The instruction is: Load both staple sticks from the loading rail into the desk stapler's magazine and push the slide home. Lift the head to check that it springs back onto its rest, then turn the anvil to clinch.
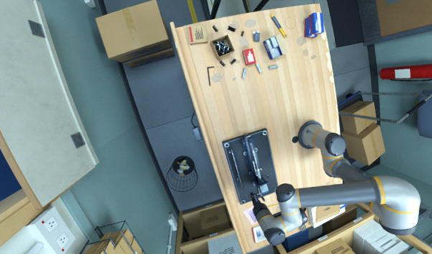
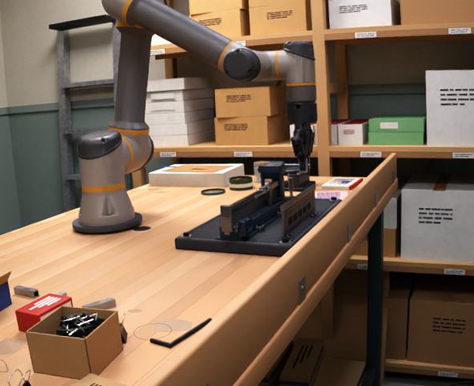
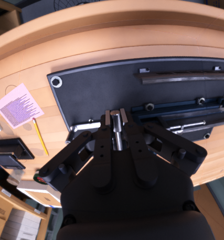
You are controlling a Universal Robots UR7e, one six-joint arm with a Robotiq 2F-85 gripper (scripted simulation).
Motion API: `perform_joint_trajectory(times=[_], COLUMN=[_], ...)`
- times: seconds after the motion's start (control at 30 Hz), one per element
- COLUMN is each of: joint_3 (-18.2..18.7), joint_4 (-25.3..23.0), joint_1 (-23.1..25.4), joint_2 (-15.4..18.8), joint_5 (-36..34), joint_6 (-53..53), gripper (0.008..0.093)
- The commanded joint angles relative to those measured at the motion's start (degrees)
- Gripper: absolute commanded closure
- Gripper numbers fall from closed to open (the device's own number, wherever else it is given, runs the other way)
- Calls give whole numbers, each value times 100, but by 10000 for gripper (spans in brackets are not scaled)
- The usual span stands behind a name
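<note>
The desk stapler (image 1: 253,162) (image 2: 262,201) (image 3: 180,115) is bolted along the middle of a dark base plate (image 1: 249,166) (image 2: 255,226), with the loading rail (image 1: 235,167) (image 2: 297,210) (image 3: 185,76) running parallel beside it toward the bench's edge. At the stapler's end nearest the shelves a short steel pull handle (image 3: 116,125) sticks out on the magazine slide's rod. My gripper (image 1: 254,196) (image 2: 302,164) (image 3: 115,119) hangs straight down over that end. It is closed around the steel handle.
The shelving (image 2: 395,104) full of cardboard boxes stands just behind the stapler's end. A pink note (image 3: 17,108), a pencil (image 3: 40,136) and a flat white box (image 2: 195,174) lie near the plate. Boxes of clips and loose staples (image 1: 254,53) clutter the bench's far end.
</note>
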Motion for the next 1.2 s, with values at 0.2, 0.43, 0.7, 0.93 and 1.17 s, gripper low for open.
perform_joint_trajectory(times=[0.2, 0.43, 0.7, 0.93, 1.17], joint_3=[-9, -9, -9, -9, -8], joint_4=[15, 15, 15, 15, 22], joint_1=[-5, -5, -5, -5, -5], joint_2=[-26, -26, -26, -26, -25], joint_5=[-31, -31, -31, -31, -31], joint_6=[-1, -1, -1, -1, -1], gripper=[714, 634, 634, 634, 634])
